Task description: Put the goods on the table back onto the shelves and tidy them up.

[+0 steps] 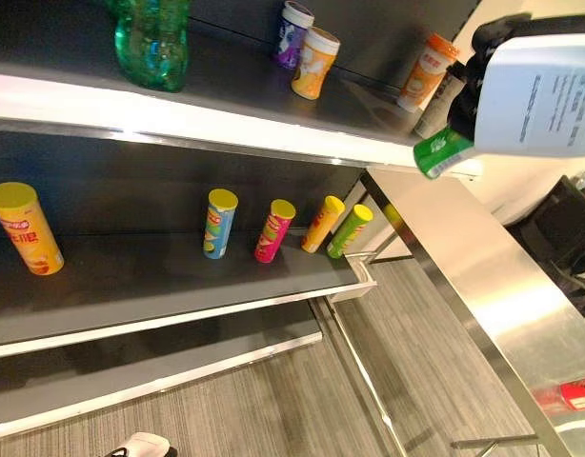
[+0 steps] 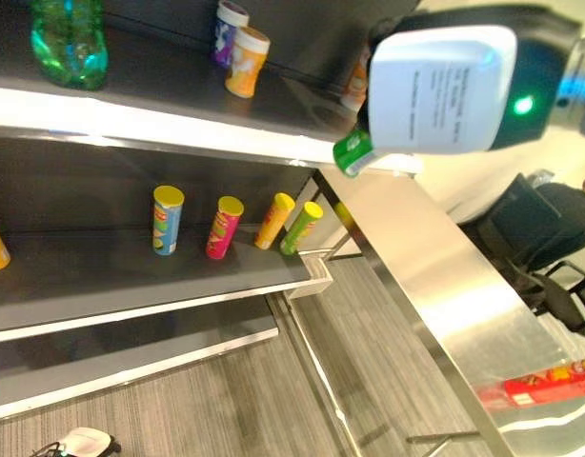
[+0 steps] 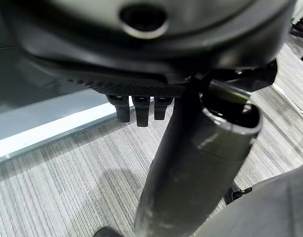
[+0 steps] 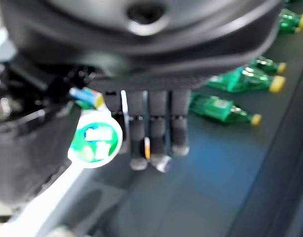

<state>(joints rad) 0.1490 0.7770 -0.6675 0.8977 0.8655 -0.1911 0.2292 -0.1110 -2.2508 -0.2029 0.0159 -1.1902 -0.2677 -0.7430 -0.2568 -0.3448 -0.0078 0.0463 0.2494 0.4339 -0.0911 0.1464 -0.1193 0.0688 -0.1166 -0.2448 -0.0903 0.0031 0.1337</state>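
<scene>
Green and white: that's the cup (image 4: 94,139) you're carrying, a small tub w/ a white rim and a green label on its round end. In the right wrist view it sits against the right hand (image 4: 151,126), fingers (image 4: 159,129) curled down beside it, thumb side pressed to it, so you've got it gripped. In the head views its green end (image 1: 442,152) pokes out under the wrist housing, level w/ the top shelf (image 1: 226,119) at that shelf's right end.

Top shelf: green bottles (image 1: 151,40) at left, a purple cup (image 1: 292,34) and a yellow cup (image 1: 314,63) mid, an orange cup (image 1: 427,72) just behind your hand. The right wrist view shows more green bottles w/ yellow caps (image 4: 224,109) standing upright on a dark shelf past the fingers.

Middle shelf (image 1: 159,276): yellow can (image 1: 24,227) far left, then blue can (image 1: 219,223), pink can (image 1: 273,229), orange can (image 1: 322,224), green can (image 1: 349,230) in a row, all tilted in this view, near each other but apart.

Steel table (image 1: 483,286) runs along the right; red pack (image 2: 550,383) lies on its near end.

Left hand (image 3: 137,109) hangs over the striped floor (image 3: 57,187), fingers straight-ish and relaxed, holding nothing.
</scene>
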